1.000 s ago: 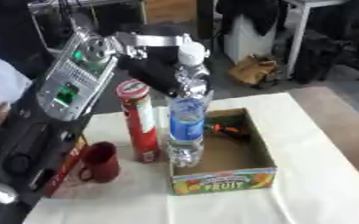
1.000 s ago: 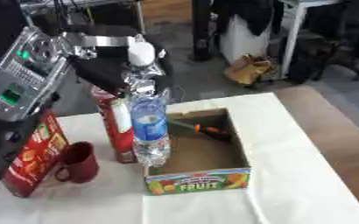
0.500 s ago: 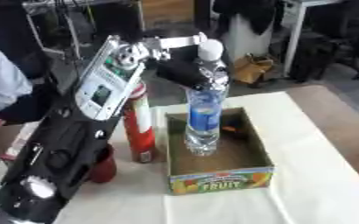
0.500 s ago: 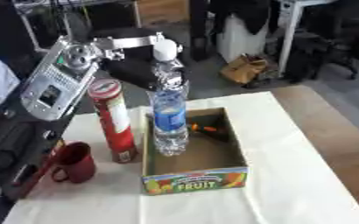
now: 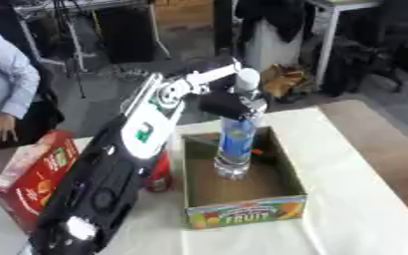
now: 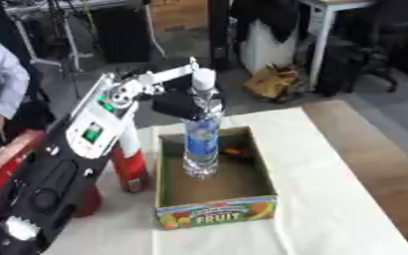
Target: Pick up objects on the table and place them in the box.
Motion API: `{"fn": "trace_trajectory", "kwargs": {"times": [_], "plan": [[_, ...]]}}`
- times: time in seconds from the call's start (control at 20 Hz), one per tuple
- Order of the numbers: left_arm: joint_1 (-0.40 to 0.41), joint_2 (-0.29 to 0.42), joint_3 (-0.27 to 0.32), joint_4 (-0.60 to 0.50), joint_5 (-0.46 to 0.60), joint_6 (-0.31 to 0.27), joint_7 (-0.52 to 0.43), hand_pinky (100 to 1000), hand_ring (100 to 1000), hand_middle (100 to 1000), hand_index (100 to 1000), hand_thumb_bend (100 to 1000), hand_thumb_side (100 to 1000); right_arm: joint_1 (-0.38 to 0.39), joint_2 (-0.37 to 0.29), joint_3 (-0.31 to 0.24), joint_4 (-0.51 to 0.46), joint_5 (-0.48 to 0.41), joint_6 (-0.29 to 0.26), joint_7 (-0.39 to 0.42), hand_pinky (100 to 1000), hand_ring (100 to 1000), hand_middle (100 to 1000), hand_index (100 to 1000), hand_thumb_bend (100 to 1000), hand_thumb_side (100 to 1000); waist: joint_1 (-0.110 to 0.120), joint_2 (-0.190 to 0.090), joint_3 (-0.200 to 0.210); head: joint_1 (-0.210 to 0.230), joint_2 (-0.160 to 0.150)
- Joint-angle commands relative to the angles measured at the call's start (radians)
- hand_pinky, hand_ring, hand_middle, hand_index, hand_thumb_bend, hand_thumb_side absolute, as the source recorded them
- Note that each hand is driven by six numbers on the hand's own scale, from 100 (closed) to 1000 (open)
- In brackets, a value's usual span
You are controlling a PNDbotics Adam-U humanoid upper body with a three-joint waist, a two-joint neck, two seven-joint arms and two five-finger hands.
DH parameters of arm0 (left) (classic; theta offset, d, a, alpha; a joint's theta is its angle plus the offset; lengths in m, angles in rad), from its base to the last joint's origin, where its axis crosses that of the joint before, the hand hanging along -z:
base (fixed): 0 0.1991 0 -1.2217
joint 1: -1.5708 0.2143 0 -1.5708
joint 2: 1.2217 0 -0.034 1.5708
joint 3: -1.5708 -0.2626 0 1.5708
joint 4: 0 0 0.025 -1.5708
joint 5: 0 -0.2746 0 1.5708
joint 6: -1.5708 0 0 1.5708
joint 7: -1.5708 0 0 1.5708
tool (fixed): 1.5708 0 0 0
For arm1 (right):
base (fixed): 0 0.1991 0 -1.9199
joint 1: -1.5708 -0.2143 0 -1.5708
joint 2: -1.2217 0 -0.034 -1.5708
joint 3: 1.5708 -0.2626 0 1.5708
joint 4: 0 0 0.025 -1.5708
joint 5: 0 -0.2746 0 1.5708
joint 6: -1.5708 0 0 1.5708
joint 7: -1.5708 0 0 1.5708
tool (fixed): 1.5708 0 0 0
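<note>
Left hand has carried the water bottle rightward over the last second: a second ago it hung over the box's left wall beside the red can, half a second ago it was crossing the rim, now it is held upright above the cardboard fruit box, base still well clear of the box floor. Fingers are still curled round the bottle's upper body just under the white cap, so it hasn't been let go. The bottle hangs above the box; a small orange item lies just right of it at the far end, near but seemingly not touching. Meaning for the task: transfer is essentially done, my read is that only lowering to contact and opening the fingers remain. Risk: it's tall and narrow, so releasing early or dragging it on withdrawal could tip it against the wall. Still outside on the table: red cylindrical can just left of the box, partly hidden by the arm, and a red carton at far left. Right hand isn't visible in either view.
</note>
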Motion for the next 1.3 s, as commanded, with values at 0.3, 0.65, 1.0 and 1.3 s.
{"fn": "trace_trajectory", "kwargs": {"times": [0.3,0.65,1.0,1.3], "plan": [[0.003,-0.034,0.037,0.075,-0.048,-0.011,0.062,100,145,257,587,100,343,-0.016,-0.024,0.001,-0.011,-0.010,-0.087,-0.076,761,843,691,735,100,1000,-0.012,-0.004,-0.010,0.009,-0.020],[0.014,-0.047,0.047,0.122,-0.157,-0.039,0.080,316,503,527,765,100,341,-0.020,-0.023,0.002,-0.011,-0.011,-0.091,-0.076,761,844,692,735,100,1000,-0.014,0.004,-0.018,0.011,-0.023],[0.021,-0.055,0.051,0.139,-0.242,-0.061,0.091,615,775,796,885,100,670,-0.024,-0.025,0.003,-0.011,-0.013,-0.097,-0.076,761,844,693,735,100,1000,-0.017,0.010,-0.021,0.010,-0.023],[0.025,-0.066,0.062,0.148,-0.233,-0.094,0.062,663,810,829,928,100,906,-0.027,-0.026,0.005,-0.011,-0.015,-0.102,-0.076,761,844,692,735,100,1000,-0.017,0.013,-0.023,0.009,-0.021]]}}
